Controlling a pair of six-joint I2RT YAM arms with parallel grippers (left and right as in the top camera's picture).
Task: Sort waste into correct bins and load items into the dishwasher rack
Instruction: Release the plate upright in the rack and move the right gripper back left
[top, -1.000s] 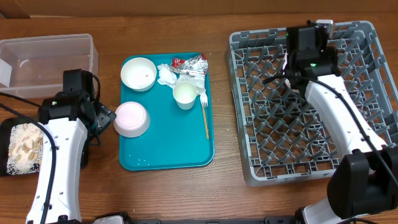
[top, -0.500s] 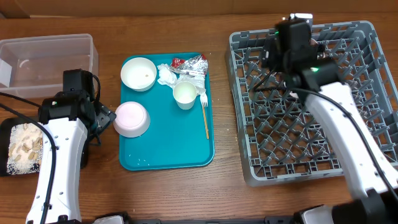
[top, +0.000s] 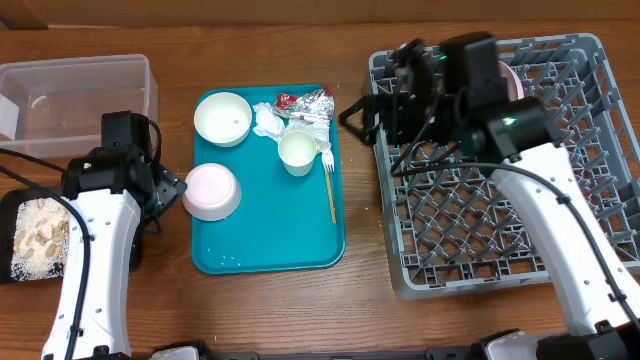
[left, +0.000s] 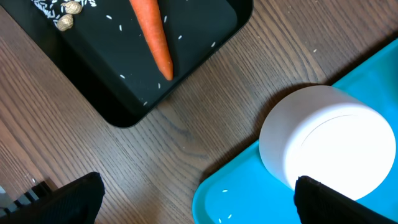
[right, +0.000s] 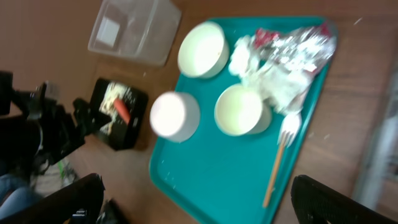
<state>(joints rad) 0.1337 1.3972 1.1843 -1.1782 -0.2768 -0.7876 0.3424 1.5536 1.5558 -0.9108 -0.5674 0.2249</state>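
Closest in, the left jaws stand wide open above the surface (left: 180, 130). Their fingertips (left: 74, 199) are far apart, with only bare wood and a corner of the teal tray (left: 236, 193) between them. Just ahead, on one fingertip's side, an overturned bowl (left: 326, 140) sits at that tray's edge, apart from both fingertips. Farther ahead, on the other side, lies the black tray (left: 205, 37). It holds the carrot (left: 152, 37), tip pointing back toward the jaws, beige bits (left: 65, 18) beyond it, and scattered pale grains.

Across the surface, the right jaws are likewise spread wide and grip nothing. From overhead they hang at the rack (top: 480, 230) wall that faces the teal tray. Their wrist view is blurred, but it looks out over that tray. Nearest the jaws, the fork (right: 278, 163) lies along the tray's near side. The cup (right: 239, 111) stands just beside its tines, with the overturned bowl farther over. Past the cup come the napkins (right: 245, 59) and the foil wrapper (right: 298, 40), bunched together, then the upright bowl (right: 202, 50). Farthest from these jaws, off the teal tray, is the clear tub (right: 134, 28). Behind the jaws, a pale plate (top: 510, 78) edge shows in the rack, mostly hidden by the arm.
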